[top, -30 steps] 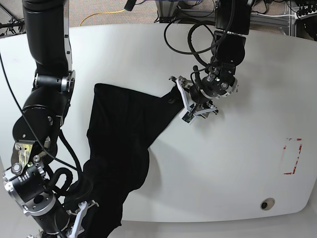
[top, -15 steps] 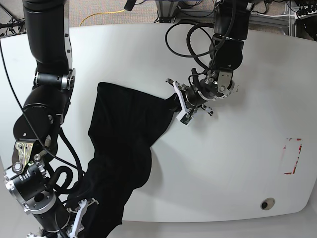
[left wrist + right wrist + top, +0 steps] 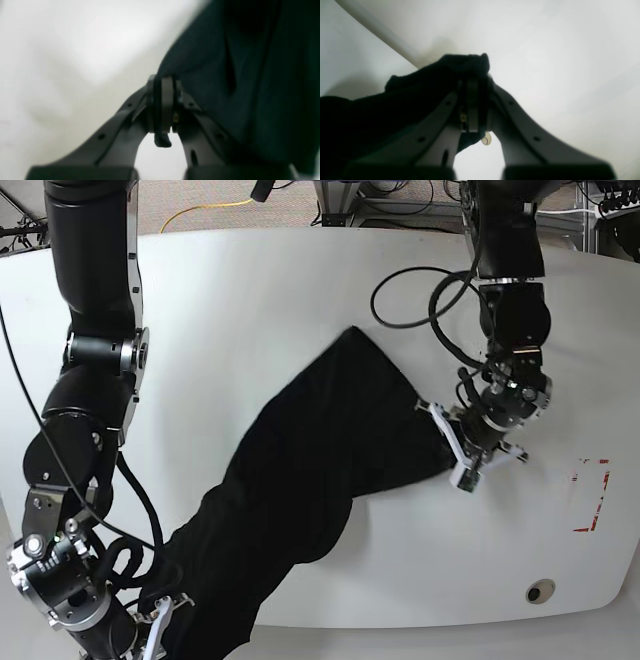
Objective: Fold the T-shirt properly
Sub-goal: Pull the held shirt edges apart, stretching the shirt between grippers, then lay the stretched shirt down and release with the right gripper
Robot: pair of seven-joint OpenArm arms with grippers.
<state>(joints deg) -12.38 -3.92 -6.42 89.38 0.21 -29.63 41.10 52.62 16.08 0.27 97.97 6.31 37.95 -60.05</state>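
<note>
The black T-shirt (image 3: pixel 320 450) is stretched in a diagonal band across the white table (image 3: pixel 250 300), from the front left edge to the middle right. My left gripper (image 3: pixel 453 458) is shut on the T-shirt's right end; the left wrist view shows the jaws (image 3: pixel 162 100) closed on a fold of dark fabric (image 3: pixel 250 87). My right gripper (image 3: pixel 160 620) is at the table's front left edge, shut on the other end. In the right wrist view its fingers (image 3: pixel 472 105) pinch bunched black cloth (image 3: pixel 407 100).
A red-marked rectangle (image 3: pixel 590 495) lies on the table at the right, with a round hole (image 3: pixel 540 591) near the front right corner. Black cables (image 3: pixel 420 290) loop off the left arm. The table's edge (image 3: pixel 377 30) runs just beyond the right gripper.
The left gripper shut on the T-shirt's end and carried it to the right and toward the front. The cloth is now drawn out into a long diagonal. The right arm has barely moved.
</note>
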